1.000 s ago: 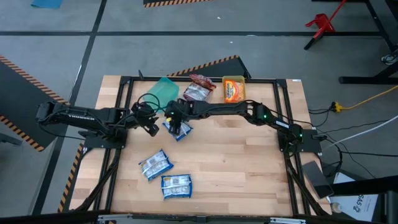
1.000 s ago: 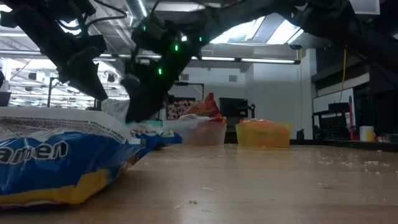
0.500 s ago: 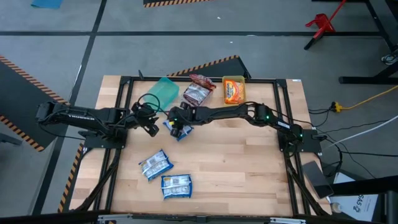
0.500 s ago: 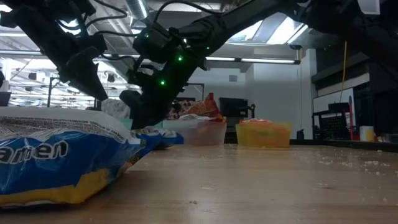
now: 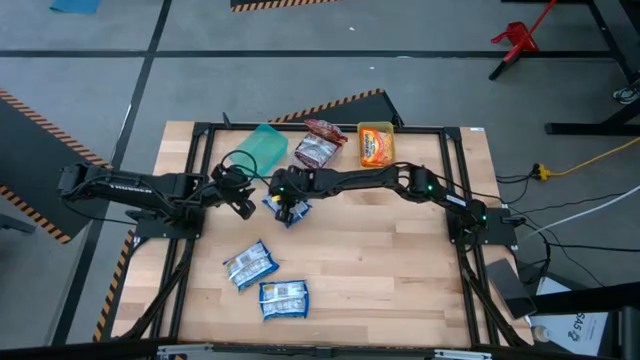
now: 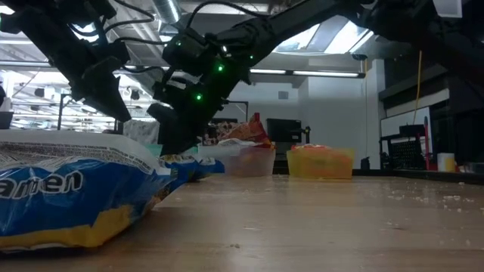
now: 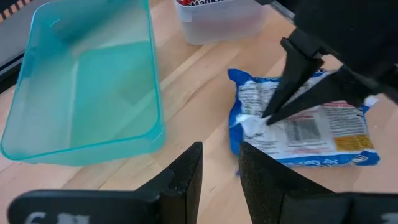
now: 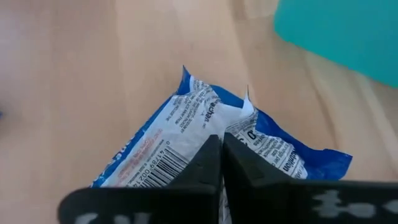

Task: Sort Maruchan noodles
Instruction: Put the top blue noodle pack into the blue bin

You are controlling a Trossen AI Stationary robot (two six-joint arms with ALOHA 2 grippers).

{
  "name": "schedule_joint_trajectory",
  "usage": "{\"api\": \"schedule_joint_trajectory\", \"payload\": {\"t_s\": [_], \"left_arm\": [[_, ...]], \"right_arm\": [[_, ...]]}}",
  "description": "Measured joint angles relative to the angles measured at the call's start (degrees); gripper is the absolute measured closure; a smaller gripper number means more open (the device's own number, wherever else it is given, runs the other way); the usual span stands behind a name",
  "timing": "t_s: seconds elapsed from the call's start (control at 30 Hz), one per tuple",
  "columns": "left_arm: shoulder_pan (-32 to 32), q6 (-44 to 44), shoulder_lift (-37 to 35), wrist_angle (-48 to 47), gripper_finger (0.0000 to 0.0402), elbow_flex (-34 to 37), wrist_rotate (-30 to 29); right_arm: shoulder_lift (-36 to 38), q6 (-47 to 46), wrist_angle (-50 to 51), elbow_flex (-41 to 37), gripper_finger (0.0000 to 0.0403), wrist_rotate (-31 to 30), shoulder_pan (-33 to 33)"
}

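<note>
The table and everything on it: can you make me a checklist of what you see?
Surface: wooden table, black frame around it.
Job's things: one blue packet pinched by the right tool; two blue packets lying near the front; red packets in the clear bin; orange ones in the yellow bin; green bin empty.
Clutter: crumbs on the wood in the low view.
Grippers: right tool shut on the blue packet; left tool beside it, slightly open, holding nothing.
Cables: yellow cable on the floor.
Surroundings: red stand, striped floor tape.
</note>
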State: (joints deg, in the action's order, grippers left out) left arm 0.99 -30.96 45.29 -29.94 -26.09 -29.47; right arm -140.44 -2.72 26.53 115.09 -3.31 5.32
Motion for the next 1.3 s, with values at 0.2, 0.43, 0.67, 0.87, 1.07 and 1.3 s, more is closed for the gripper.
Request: {"api": "schedule_joint_trajectory", "payload": {"t_s": [0.2, 0.43, 0.67, 0.87, 1.07, 1.3], "left_arm": [[0.0, 0.1, -0.5, 0.1, 0.0305, 0.0, 1.0], [0.0, 0.5, -3.6, 0.2, 0.0305, -0.1, 3.8], [0.0, 1.6, -5.7, -0.4, 0.0305, -0.1, 3.9], [0.0, 9.3, -4.5, -0.3, 0.0297, 0.0, 5.3], [0.4, 15.9, -2.8, 8.8, 0.0265, 3.2, 9.3], [4.4, 17.0, 1.7, 14.5, 0.0242, 8.2, 10.4]], "right_arm": [[3.3, 1.6, 0.4, 1.2, 0.0403, 0.1, 0.3], [5.5, 2.8, 1.2, 1.3, 0.0403, -1.6, 1.2], [6.2, 2.7, 2.6, 1.4, 0.0395, 1.2, 1.1], [6.7, 3.3, 5.0, 1.4, 0.0331, 3.1, 1.0], [6.9, 3.1, 5.1, 1.4, 0.0239, 9.5, 1.1], [9.6, 4.9, 14.7, 1.5, 0.0189, 14.2, 1.0]]}}
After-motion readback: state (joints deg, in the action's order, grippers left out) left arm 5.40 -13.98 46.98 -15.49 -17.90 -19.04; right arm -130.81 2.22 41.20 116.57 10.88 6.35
